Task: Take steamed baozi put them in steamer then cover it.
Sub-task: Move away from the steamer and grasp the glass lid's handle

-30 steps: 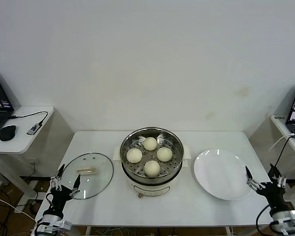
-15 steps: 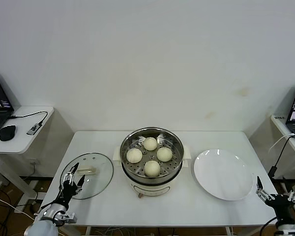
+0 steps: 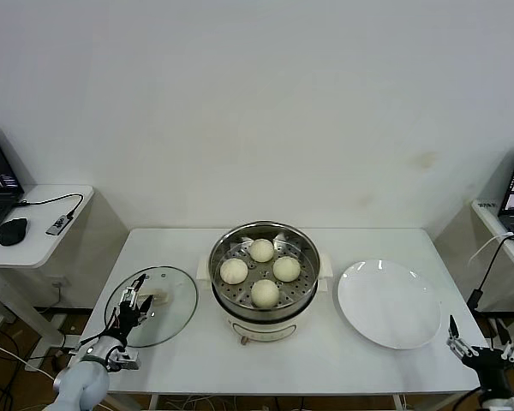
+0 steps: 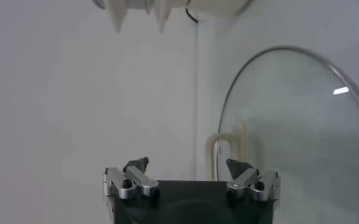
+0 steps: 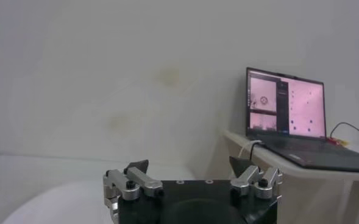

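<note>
Your left gripper [image 3: 135, 299] hovers spread wide over the cover [image 3: 158, 311] near the table's [image 3: 325, 355] left edge; four steamed baozi [image 3: 265, 293] sit in the central steamer [image 3: 263, 276]; your right gripper [image 3: 475, 351] waits, fingers apart, off the front-right corner.

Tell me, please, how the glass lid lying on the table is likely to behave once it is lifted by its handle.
The glass lid is probably rigid and fairly heavy, being glass with a metal rim. Lifted by its small handle, it may tilt. It looks fragile and smooth, so it could slide on the table.

baozi [image 3: 265, 293] in steamer [image 3: 263, 315], cover [image 3: 176, 308] left
</note>
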Action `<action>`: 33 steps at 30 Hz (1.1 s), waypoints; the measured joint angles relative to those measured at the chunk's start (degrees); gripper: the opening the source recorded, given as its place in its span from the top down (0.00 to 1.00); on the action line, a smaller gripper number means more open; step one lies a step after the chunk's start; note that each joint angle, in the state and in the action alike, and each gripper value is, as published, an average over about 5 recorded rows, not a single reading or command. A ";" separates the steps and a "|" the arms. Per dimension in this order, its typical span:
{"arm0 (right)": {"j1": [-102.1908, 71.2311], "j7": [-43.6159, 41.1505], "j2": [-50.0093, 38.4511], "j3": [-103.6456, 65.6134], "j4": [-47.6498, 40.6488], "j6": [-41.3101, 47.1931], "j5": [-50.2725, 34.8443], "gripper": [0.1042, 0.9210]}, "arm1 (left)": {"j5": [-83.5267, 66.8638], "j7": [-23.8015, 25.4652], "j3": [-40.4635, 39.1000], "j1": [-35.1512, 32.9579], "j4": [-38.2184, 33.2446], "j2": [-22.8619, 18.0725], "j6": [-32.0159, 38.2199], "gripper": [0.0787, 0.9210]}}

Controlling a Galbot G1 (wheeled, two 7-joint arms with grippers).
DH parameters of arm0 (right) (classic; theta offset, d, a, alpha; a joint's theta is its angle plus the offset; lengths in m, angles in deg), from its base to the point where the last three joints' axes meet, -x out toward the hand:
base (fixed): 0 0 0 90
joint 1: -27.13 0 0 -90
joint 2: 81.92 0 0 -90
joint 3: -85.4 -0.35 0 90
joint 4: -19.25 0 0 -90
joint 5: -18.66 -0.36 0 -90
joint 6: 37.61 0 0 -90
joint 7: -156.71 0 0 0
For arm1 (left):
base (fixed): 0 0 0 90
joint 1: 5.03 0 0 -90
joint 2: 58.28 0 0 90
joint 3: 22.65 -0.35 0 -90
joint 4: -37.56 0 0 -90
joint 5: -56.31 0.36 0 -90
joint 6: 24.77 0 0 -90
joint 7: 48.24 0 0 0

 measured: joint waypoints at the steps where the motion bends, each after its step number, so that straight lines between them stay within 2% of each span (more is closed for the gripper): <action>1: 0.04 -0.01 0.07 0.11 -0.11 -0.03 0.10 0.12 | 0.08 0.12 -0.06 0.26 0.21 0.03 -0.08 0.12; 20: -0.10 -0.06 0.55 0.76 -1.52 -0.56 1.30 0.12 | 0.51 0.41 -0.60 4.26 3.92 -0.72 -0.49 0.13; 23: -0.12 -0.13 0.62 0.65 -1.54 -0.46 1.37 0.12 | 0.48 0.37 -0.72 4.52 4.51 -0.84 -0.38 0.19; 33: -0.24 -0.23 0.87 0.44 -1.69 -0.26 1.56 0.12 | 0.65 -0.47 -0.91 5.13 6.34 -1.57 0.02 0.54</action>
